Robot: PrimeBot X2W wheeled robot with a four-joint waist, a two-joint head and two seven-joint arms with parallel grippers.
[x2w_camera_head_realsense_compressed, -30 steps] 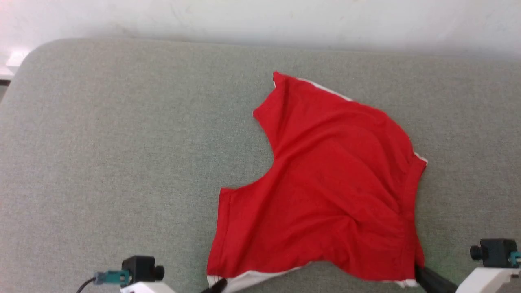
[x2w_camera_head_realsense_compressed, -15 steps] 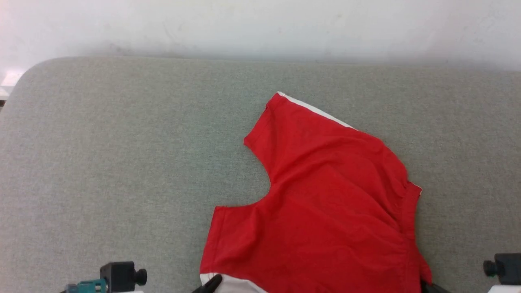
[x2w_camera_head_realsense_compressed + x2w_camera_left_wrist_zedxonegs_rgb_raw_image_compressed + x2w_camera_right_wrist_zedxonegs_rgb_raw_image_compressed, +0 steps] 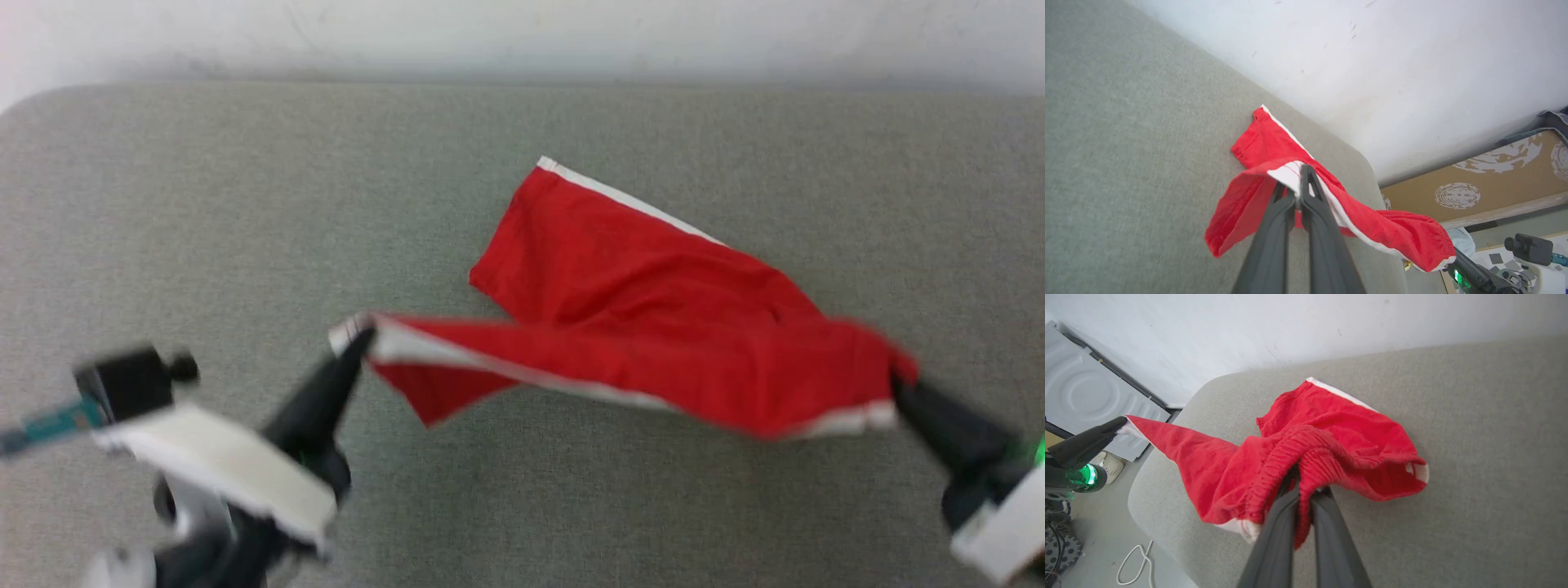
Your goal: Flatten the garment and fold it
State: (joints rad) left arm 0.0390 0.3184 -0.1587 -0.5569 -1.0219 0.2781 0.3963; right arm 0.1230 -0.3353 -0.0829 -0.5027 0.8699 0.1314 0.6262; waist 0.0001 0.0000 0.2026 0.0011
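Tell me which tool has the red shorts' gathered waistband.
The right tool: it is shut on the ribbed elastic waistband of the bright red soft fabric shorts. The left tool pinches a flat white-trimmed leg corner instead.

White left forearm (image 3: 220, 478) carries a black camera (image 3: 126, 380), seemingly teal-plugged, and dark gripper fingers (image 3: 318, 400).
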